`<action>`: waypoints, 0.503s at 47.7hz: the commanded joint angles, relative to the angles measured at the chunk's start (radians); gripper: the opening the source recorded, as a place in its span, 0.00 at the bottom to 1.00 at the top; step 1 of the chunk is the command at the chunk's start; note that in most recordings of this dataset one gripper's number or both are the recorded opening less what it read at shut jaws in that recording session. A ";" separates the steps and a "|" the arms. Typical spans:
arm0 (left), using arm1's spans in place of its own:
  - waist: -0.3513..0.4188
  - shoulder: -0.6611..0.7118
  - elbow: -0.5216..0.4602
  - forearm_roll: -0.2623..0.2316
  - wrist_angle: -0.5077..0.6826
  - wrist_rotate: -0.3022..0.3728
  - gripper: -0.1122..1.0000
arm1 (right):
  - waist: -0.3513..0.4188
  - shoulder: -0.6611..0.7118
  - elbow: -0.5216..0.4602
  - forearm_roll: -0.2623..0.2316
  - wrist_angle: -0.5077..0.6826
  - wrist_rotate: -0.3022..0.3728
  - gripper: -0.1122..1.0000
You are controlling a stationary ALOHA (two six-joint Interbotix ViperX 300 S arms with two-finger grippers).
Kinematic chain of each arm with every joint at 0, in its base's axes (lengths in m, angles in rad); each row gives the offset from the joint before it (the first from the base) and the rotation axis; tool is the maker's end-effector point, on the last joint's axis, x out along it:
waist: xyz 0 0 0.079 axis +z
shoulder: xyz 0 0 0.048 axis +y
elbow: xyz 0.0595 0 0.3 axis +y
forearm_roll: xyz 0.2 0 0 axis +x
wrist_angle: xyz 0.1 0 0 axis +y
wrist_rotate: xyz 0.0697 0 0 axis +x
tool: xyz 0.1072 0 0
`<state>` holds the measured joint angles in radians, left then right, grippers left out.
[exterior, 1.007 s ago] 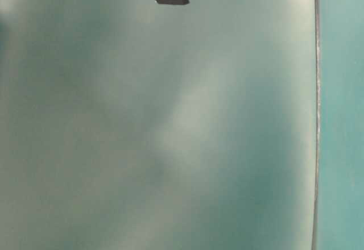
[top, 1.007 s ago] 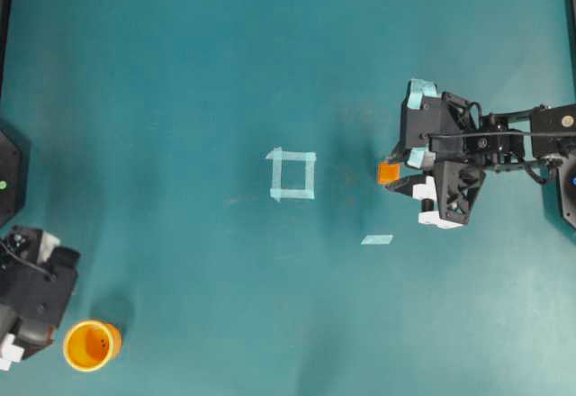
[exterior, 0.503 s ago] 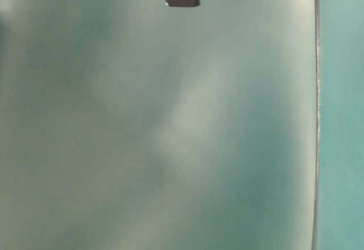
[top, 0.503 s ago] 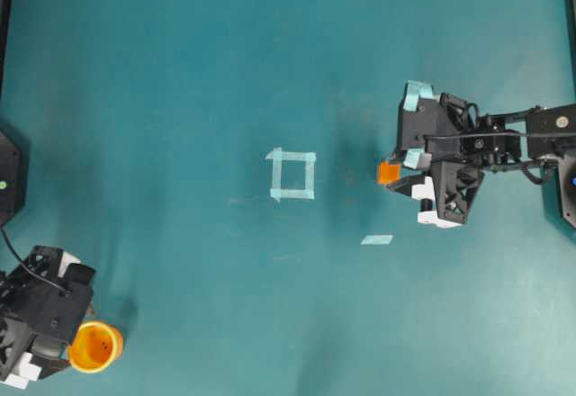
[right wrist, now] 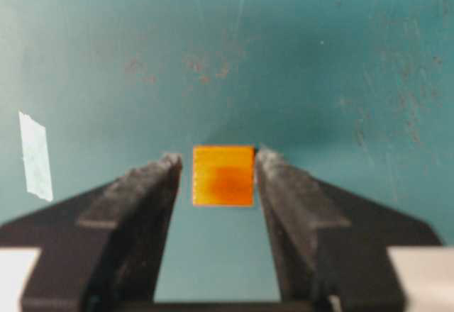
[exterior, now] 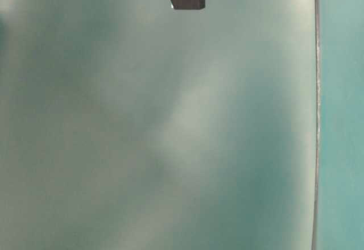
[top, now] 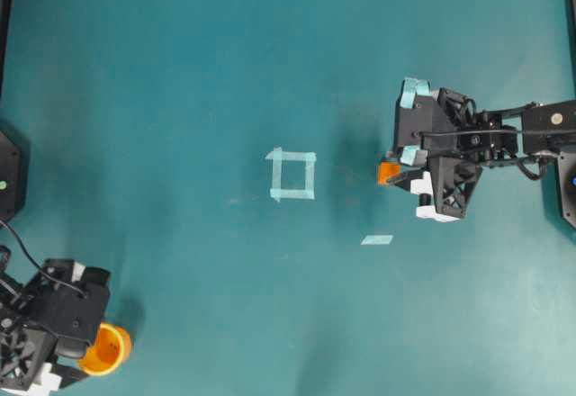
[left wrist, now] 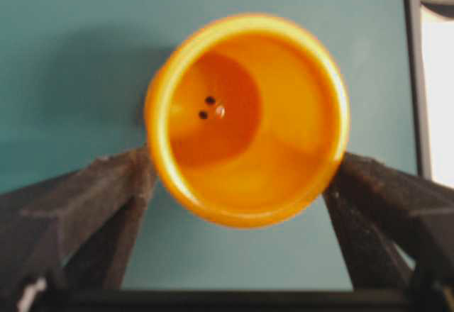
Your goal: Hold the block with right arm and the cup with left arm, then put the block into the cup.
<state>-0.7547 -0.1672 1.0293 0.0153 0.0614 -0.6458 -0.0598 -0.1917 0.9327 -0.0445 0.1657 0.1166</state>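
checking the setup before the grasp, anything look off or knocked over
Nothing stands out. The cup stands upright and empty between the left gripper fingers; the block sits flat between the right gripper fingers.

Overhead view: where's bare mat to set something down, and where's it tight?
Bare: the whole top of the mat, and the stretch between the tape square and the cup. Tight: lower-left corner at the left gripper, and right side around the block and right gripper.

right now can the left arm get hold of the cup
Probably yes. The left gripper stands open with the cup upright between its fingers, one at each side of the rim; nothing else lies between them.
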 commanded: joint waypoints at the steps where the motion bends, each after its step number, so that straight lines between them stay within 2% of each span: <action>1: -0.002 0.011 -0.028 0.000 -0.051 0.000 0.89 | -0.002 -0.011 -0.008 -0.003 -0.006 0.000 0.58; 12: 0.011 0.069 -0.049 0.003 -0.117 0.000 0.89 | -0.002 -0.009 -0.008 -0.002 -0.006 0.000 0.58; 24: 0.044 0.097 -0.054 0.006 -0.166 0.032 0.89 | -0.009 -0.009 -0.008 -0.011 -0.008 0.000 0.58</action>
<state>-0.7286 -0.0660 0.9925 0.0184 -0.0874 -0.6213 -0.0629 -0.1917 0.9327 -0.0476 0.1657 0.1166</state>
